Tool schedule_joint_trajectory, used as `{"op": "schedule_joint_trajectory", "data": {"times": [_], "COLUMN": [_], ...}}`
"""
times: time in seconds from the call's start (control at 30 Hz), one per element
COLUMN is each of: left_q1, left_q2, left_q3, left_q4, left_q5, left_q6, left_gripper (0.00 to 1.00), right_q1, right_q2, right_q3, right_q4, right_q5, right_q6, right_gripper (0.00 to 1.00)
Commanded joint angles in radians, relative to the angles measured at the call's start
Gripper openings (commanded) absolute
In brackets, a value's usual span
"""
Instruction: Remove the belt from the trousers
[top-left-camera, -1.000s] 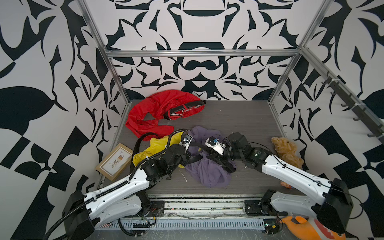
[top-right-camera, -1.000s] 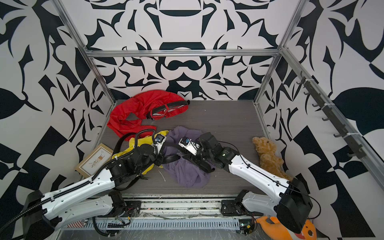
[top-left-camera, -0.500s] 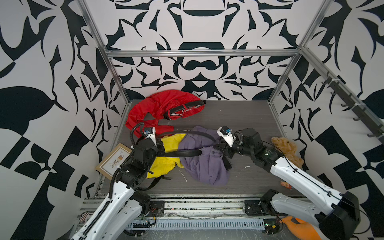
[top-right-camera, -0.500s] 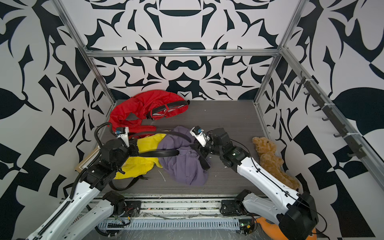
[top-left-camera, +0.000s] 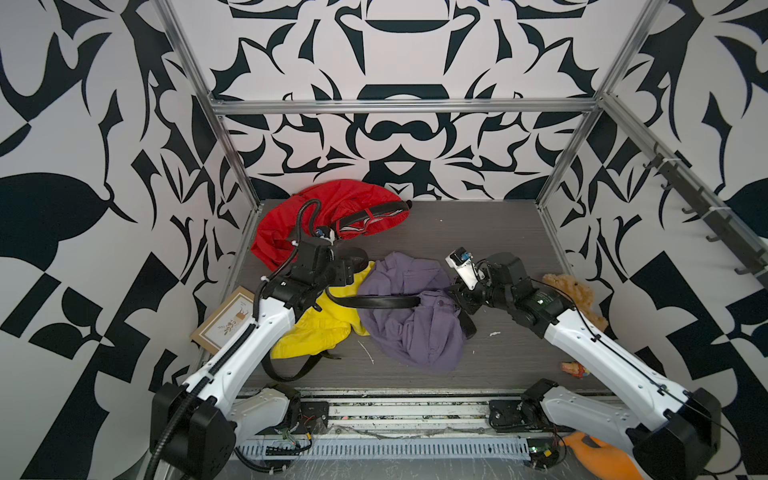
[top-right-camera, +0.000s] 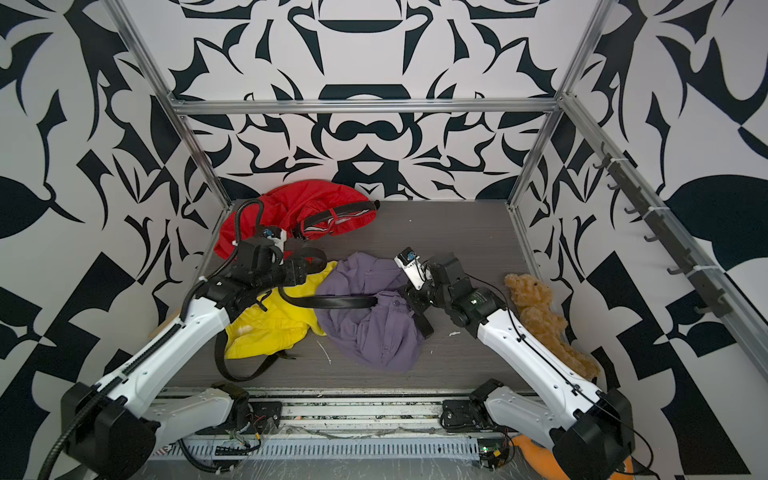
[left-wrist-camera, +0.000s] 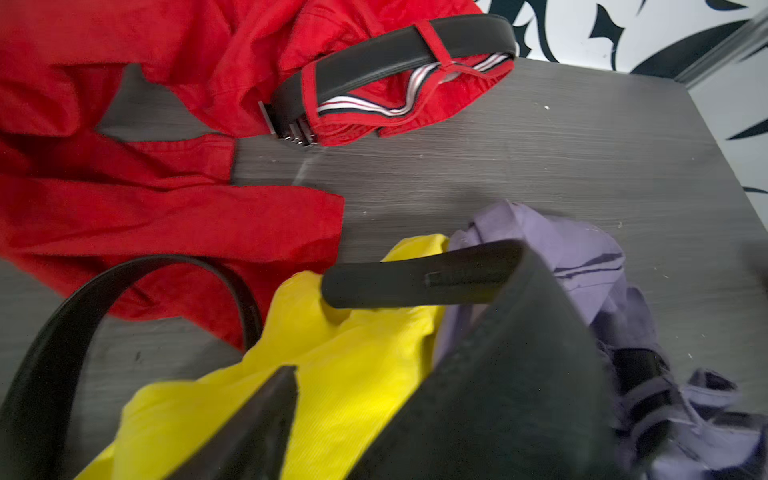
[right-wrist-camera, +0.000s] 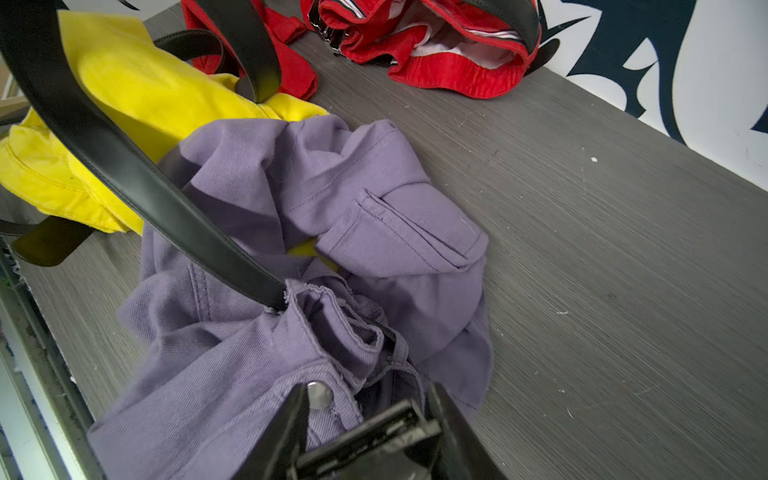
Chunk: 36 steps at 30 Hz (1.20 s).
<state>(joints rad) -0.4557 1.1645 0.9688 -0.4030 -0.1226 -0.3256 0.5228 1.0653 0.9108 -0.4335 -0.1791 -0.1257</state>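
Right gripper (right-wrist-camera: 370, 390) pinches the belt's buckle beside the purple trousers' waistband and should hold firm as the anchor. The belt (top-left-camera: 382, 301), threaded through the waist, runs side to side with its tip toward the left arm. Farther back, left gripper (top-left-camera: 353, 268) gapes, the strap merely draped on it. It should regrip near the loop and pull along the strap.

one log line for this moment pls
left gripper: open | right gripper: shut on belt buckle | black belt: partly out, not yet free
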Motion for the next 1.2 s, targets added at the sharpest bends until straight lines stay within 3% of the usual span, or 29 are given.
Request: {"op": "schedule_joint_trajectory", "data": {"times": [0.0,0.2,0.3,0.4,0.67,0.77,0.83,0.93,1.0,1.17], "left_q1": [-0.088,-0.309,-0.461,-0.553,-0.643,-0.641,-0.641,-0.64,-0.641,-0.653], "left_q2": [-0.071,-0.093,-0.041,0.046,0.312,0.361,0.391,0.45,0.494,0.568], "left_q3": [0.074,0.132,0.089,0.073,0.056,0.006,-0.019,-0.016,0.005,0.024], "left_q4": [-0.068,-0.062,0.07,0.196,0.509,0.581,0.617,0.642,0.645,0.642], "left_q5": [0.025,-0.014,-0.007,0.014,0.072,0.03,0.006,0.045,0.083,0.134], "left_q6": [0.044,0.008,-0.035,-0.074,-0.142,-0.167,-0.173,-0.182,-0.185,-0.192], "left_gripper": [0.99,0.99,0.99,0.99,0.99,0.72,0.46,0.15,0.0,0.0], "right_q1": [-0.007,-0.031,-0.039,-0.043,-0.052,-0.055,-0.058,-0.062,-0.065,-0.074], "right_q2": [0.017,0.03,0.036,0.045,0.046,0.032,0.027,0.028,0.033,0.072], "right_q3": [0.128,0.206,0.241,0.277,0.331,0.333,0.338,0.359,0.389,0.519], "right_q4": [-0.045,-0.064,-0.065,-0.076,-0.112,-0.115,-0.121,-0.134,-0.14,-0.157], "right_q5": [0.051,0.066,0.064,0.06,0.052,0.043,0.041,0.03,0.022,0.017], "right_q6": [0.022,0.08,0.097,0.108,0.135,0.148,0.154,0.156,0.154,0.139], "right_gripper": [0.0,0.0,0.0,0.0,0.0,0.0,0.0,0.0,0.0,0.0]}}
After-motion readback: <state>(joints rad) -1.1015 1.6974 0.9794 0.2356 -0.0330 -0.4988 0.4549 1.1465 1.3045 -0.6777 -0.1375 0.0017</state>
